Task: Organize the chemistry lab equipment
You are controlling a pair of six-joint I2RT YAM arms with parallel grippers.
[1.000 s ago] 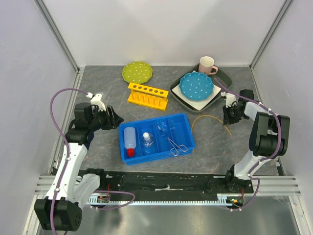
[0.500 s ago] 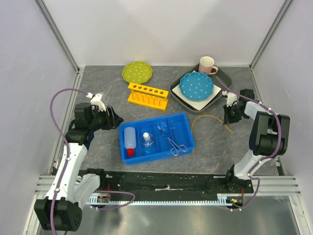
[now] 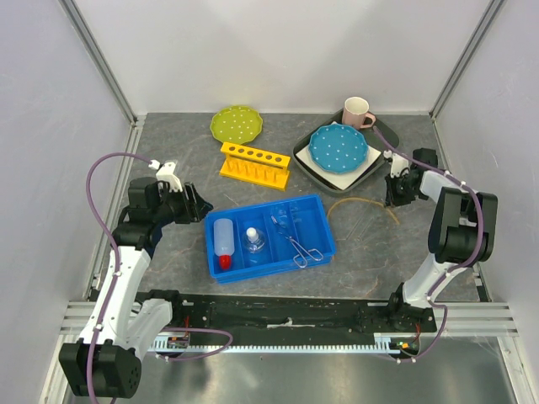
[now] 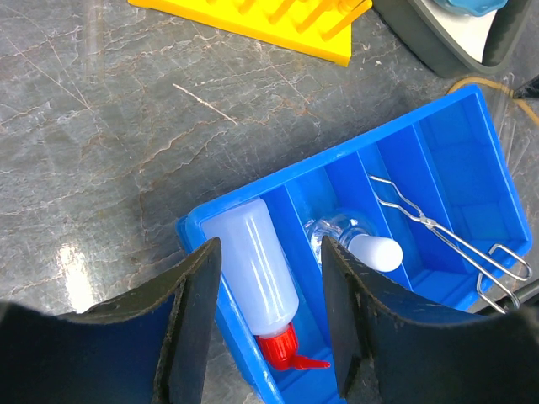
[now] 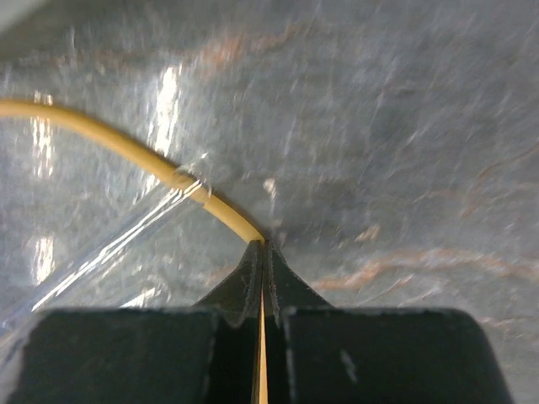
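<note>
Left pincer (image 4: 269, 311): fingers apart, nothing between them, hanging over the grey marbled surface (image 3: 177, 160) just off the left end of the blue plastic divided tray (image 3: 325, 228).

Right pincer (image 3: 396, 195): fingers together, clamped on the tan rubber tubing loop (image 5: 126, 151). The wrist view shows the tube running straight into the closed tips, low against the surface.

The tubing loop lies on the surface to the right of the blue tray, arcing from the right pincer toward the tray's right end. It is outside the tray. I can't tell if it touches the tray. Something thin and clear lies against the tube near the grip. It's too blurred to identify.

Tray contents:
- small white squeeze bottle with red nozzle (image 4: 257, 273): leftmost compartment, on its side, nozzle toward the near edge.
- small clear glass flask with white stopper (image 4: 358, 248): next compartment to the right.
- thin metal tongs (image 4: 446, 240): right half, lying diagonally, loop handles toward the near right corner. I can't tell if they sit across a divider.

Behind the tray are a yellow plastic test tube rack (image 3: 255, 164) and a green polka-dot plate (image 3: 237, 124). At back right, a blue polka-dot plate (image 3: 338, 147) sits on a white square plate inside a dark square tray (image 3: 381, 133). A pink mug (image 3: 357, 111) stands at that tray's far corner.
</note>
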